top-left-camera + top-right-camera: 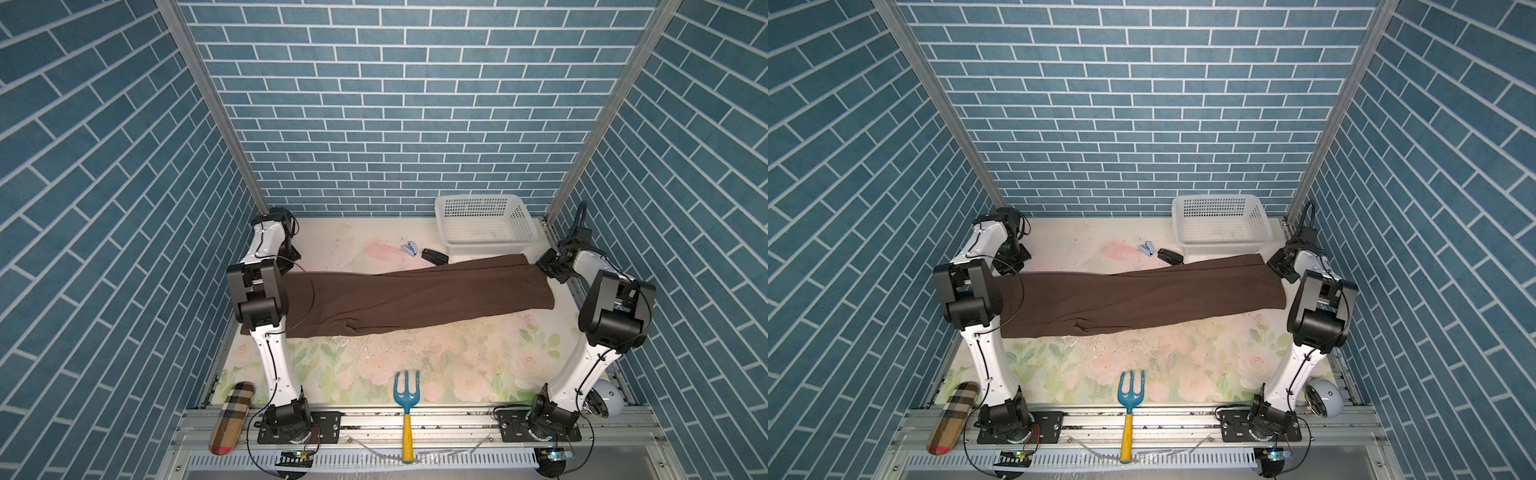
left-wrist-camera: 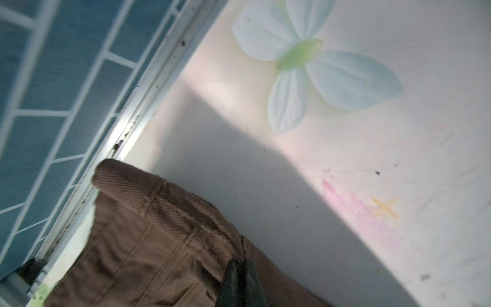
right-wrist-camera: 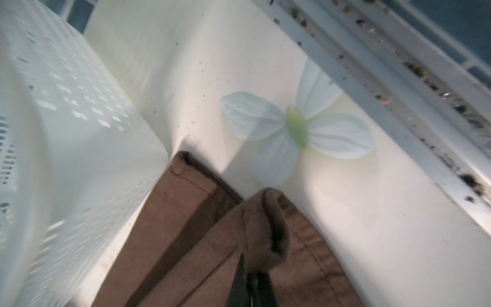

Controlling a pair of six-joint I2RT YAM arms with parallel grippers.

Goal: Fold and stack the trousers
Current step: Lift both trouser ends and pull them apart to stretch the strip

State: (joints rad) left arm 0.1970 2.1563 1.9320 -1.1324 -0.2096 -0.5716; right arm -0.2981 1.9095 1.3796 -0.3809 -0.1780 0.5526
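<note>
Trousers [image 1: 399,299]: left hand [image 2: 240,280] pinched shut on waist end, right hand [image 3: 251,283] pinched shut on cuff end.

The table [image 1: 457,357], spread with a pale flowered sheet, is being crossed from side to side by the trousers [image 1: 415,299]. Behind them a white basket [image 1: 486,248], a blue stapler [image 1: 408,250] and a black stapler [image 1: 435,256] are being carried, while its front edge is being overlapped by a blue garden fork [image 1: 407,403].

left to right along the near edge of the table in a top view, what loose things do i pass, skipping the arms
plaid pouch → blue garden fork → white dome
</note>
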